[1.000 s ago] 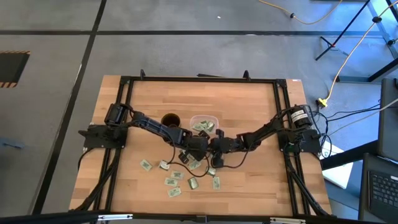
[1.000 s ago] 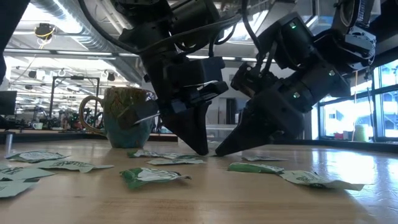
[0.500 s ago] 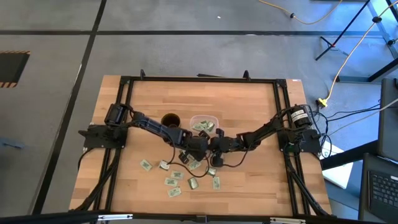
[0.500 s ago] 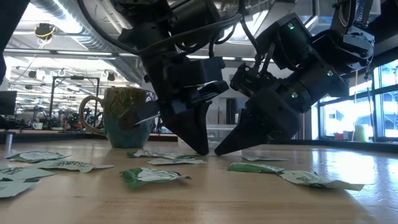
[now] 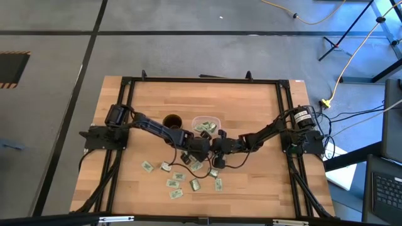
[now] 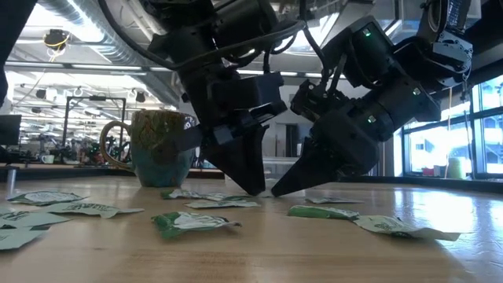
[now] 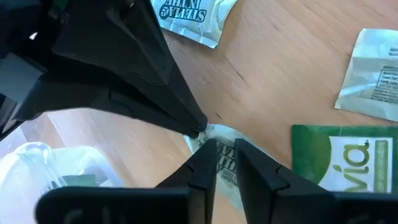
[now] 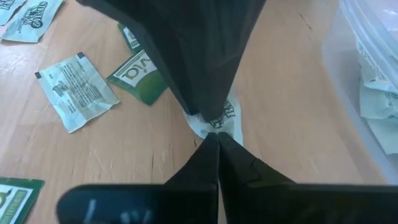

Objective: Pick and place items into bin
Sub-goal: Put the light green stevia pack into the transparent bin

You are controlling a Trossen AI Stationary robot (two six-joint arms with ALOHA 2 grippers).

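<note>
The items are small flat packets, pale green and white, scattered on the wooden table (image 5: 176, 182) toward its near side; some lie in the bin (image 5: 206, 119), a clear shallow container at mid-table. Both grippers meet tip to tip at one white packet (image 7: 219, 138) just near of the bin. My left gripper (image 5: 201, 153) points down on it, fingers almost together. My right gripper (image 5: 215, 154) is shut, slanting down from the right, its tip at the same packet (image 8: 229, 119). My left gripper comes from above, pointing down, with its fingertips (image 7: 208, 155) on the white packet's printed face (image 7: 225, 157), which shows in the narrow gap between them. The packet is held tilted at the gripper tips. My right gripper's shut fingertips (image 8: 217, 142) pinch the packet's edge (image 8: 208, 127), slanting down from the table's right.
A round mug (image 5: 172, 120) stands left of the bin and shows behind the left gripper in the low view (image 6: 161, 148). Green and white packets (image 6: 192, 222) lie close around both grippers. A black frame (image 5: 201, 80) borders the table.
</note>
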